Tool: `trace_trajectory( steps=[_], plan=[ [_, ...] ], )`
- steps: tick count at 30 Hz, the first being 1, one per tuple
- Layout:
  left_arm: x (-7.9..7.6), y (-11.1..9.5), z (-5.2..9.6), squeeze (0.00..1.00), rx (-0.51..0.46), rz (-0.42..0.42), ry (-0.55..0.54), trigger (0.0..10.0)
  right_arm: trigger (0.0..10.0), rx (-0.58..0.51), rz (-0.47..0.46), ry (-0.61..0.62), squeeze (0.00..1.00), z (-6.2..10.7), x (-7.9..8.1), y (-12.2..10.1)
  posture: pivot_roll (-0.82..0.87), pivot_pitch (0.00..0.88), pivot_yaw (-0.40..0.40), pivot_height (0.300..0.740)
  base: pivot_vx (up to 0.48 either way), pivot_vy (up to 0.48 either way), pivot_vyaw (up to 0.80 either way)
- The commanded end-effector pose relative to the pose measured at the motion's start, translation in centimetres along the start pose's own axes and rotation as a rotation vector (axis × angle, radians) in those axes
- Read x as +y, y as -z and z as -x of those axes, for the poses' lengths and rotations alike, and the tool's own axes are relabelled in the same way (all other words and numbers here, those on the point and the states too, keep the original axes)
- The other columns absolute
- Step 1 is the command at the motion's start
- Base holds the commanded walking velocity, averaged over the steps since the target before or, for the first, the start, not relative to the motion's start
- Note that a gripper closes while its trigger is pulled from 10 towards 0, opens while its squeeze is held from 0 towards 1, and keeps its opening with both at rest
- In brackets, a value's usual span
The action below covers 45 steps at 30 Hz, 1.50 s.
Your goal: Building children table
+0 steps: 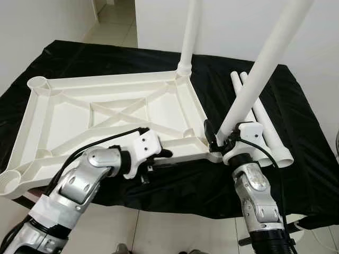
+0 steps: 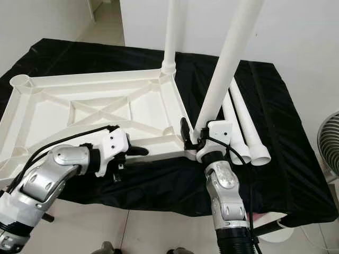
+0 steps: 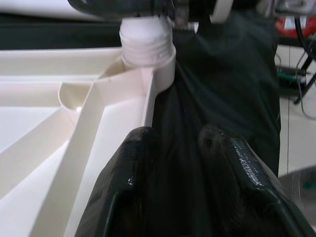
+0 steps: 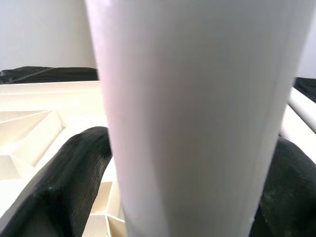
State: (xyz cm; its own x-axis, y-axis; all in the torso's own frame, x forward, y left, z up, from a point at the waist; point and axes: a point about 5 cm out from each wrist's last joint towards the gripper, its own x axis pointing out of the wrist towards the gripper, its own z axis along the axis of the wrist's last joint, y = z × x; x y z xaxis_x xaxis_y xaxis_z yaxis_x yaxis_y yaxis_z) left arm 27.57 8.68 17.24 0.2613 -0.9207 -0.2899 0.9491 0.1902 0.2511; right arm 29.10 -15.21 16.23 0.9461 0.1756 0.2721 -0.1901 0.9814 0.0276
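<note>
The white table top [image 1: 106, 80] lies upside down on a black cloth. One white leg [image 1: 189, 37] stands upright in its far right corner. My right gripper [image 1: 222, 136] is shut on a second leg [image 1: 259, 69], which leans to the right over the near right corner socket [image 1: 214, 156]. In the right wrist view a black finger [image 4: 64, 177] sits on each side of that leg [image 4: 197, 118]. In the left wrist view the leg's threaded end [image 3: 147, 44] sits in the socket. My left gripper [image 1: 163, 154] rests at the top's near rim, shut, with its fingertips [image 3: 133, 163] pointing at that corner.
Two spare white legs [image 1: 265, 121] lie side by side on the cloth [image 1: 296, 174] to the right. Open sockets mark the far left corner [image 1: 37, 82] and the near left corner [image 1: 8, 182]. A fan [image 2: 328, 143] stands at the right edge, and tiled floor lies below.
</note>
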Motion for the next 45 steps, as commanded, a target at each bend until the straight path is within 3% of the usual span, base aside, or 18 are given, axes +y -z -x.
trace_trajectory(
  steps=[1, 8, 14, 18, 24, 26, 28, 30, 32, 41, 45],
  plan=[
    [1.0, -0.5, 0.2, 0.0, -0.033, 0.026, -0.205, 10.0, 10.0, 0.025, 0.004, -0.015, 0.0, 0.2, -0.1, 0.3, 0.11, 0.086, -0.057, 0.74, 0.0, 0.0, 0.0],
    [2.6, -1.2, 0.0, 0.0, -0.117, 0.117, -0.441, 10.0, 10.0, 0.028, 0.015, -0.03, 0.0, -0.2, -0.3, 0.3, 0.11, 0.098, -0.063, 0.74, 0.0, 0.0, 0.0],
    [2.9, -0.4, 0.0, 0.0, -0.126, 0.163, -0.581, 10.0, 10.0, 0.033, 0.03, -0.049, 0.0, -0.5, -0.7, 0.2, 0.12, 0.108, -0.072, 0.74, 0.0, 0.0, 0.0],
    [2.8, -0.3, 0.0, 0.0, -0.126, 0.174, -0.592, 10.0, 10.0, 0.033, 0.035, -0.059, 0.0, -0.5, -0.8, 0.1, 0.12, 0.115, -0.079, 0.74, 0.0, 0.0, 0.0],
    [1.0, 0.8, -1.4, 0.0, -0.134, 0.174, -0.546, 10.0, 10.0, 0.05, 0.061, -0.139, 0.0, -1.3, -1.2, -0.1, 0.11, 0.133, -0.088, 0.74, 0.0, 0.0, 0.0],
    [1.7, 1.0, -1.1, 0.0, -0.139, 0.182, -0.655, 10.0, 10.0, 0.066, 0.08, -0.191, 0.0, -1.3, -1.2, 0.1, 0.11, 0.131, -0.076, 0.74, 0.0, 0.0, 0.0],
    [1.7, 1.0, -1.1, 0.0, -0.139, 0.182, -0.655, 10.0, 10.0, 0.066, 0.08, -0.191, 0.0, -1.3, -1.2, 0.1, 0.11, 0.131, -0.076, 0.74, 0.0, 0.0, 0.0],
    [2.4, 1.4, -0.8, 0.0, -0.146, 0.263, -0.759, 10.0, 10.0, 0.08, 0.086, -0.221, 0.0, -1.3, -1.3, 0.3, 0.11, 0.129, -0.071, 0.74, 0.0, 0.0, 0.0],
    [2.5, 1.3, -0.7, 0.0, -0.164, 0.273, -0.792, 10.0, 10.0, 0.086, 0.093, -0.226, 0.0, -1.2, -1.5, 0.5, 0.11, 0.124, -0.068, 0.74, 0.0, 0.0, 0.0],
    [0.7, 0.6, -1.8, 0.0, -0.203, 0.201, -0.719, 10.0, 10.0, 0.102, 0.057, -0.277, 0.0, -1.6, -2.0, 0.8, 0.12, 0.112, -0.09, 0.74, 0.0, 0.0, 0.0],
    [-0.1, 0.4, -2.1, 0.0, -0.221, 0.139, -0.605, 10.0, 10.0, 0.106, 0.052, -0.328, 0.0, -2.0, -2.3, 0.6, 0.11, 0.103, -0.095, 0.74, 0.0, 0.0, 0.0]
  ],
)
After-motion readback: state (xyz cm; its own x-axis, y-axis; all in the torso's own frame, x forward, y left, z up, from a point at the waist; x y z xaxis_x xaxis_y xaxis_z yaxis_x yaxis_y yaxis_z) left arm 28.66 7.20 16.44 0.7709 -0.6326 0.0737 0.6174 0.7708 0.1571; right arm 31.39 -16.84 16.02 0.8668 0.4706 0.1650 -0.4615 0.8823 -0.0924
